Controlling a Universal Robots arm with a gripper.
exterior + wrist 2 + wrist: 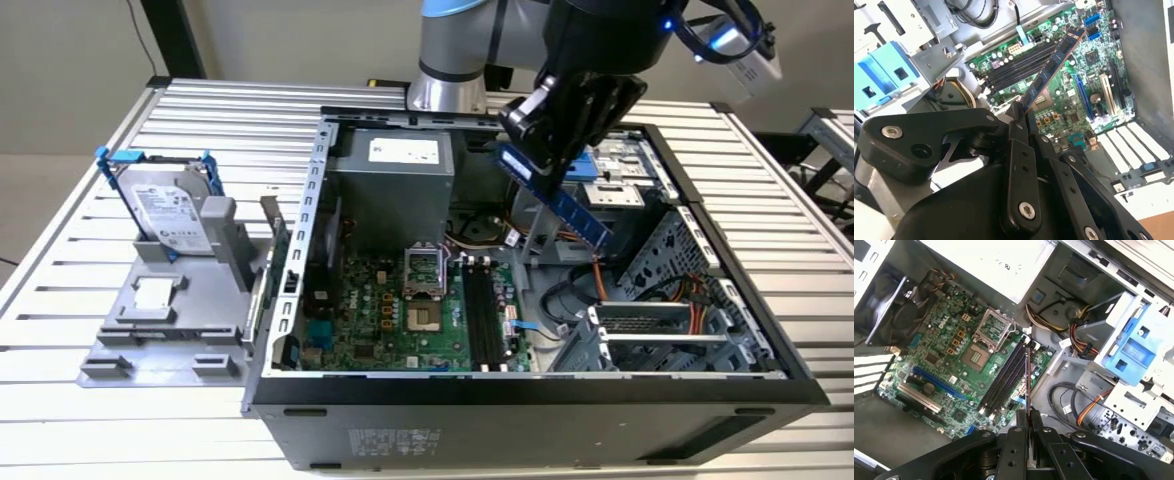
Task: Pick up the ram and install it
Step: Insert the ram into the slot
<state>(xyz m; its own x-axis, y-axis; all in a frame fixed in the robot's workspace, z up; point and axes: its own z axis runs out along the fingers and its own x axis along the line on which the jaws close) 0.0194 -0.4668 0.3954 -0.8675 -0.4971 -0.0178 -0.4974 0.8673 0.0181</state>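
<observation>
On the slatted silver metal table [787, 180] lies the open dark-grey steel computer case [534, 410], its side panel off, so we look onto the green motherboard [387, 320] on its floor. Above that interior, toward the exterior view's right, hangs the black link-fingered gripper [531, 140]. Its fingers are pinched tight on one end of the ram [567, 200], a long, thin, flat blue memory stick studded with dark chips. The stick juts from the fingertips at a downward slant, apart from everything beneath it.

Under it run the long black memory slots [483, 320], side by side just beside the square silver processor socket [424, 270]. In the first wrist view we see the ram [1026, 372] edge-on, a thin line lying roughly along the slots [1004, 375].

We judge the pick-up done and the carry to the slots in hand, since the stick touches no slot yet. Seating it would call for levelling the stick, matching its lower edge to one slot's length, and pressing straight down. We cannot tell whether the slot's end clips stand open.
</observation>
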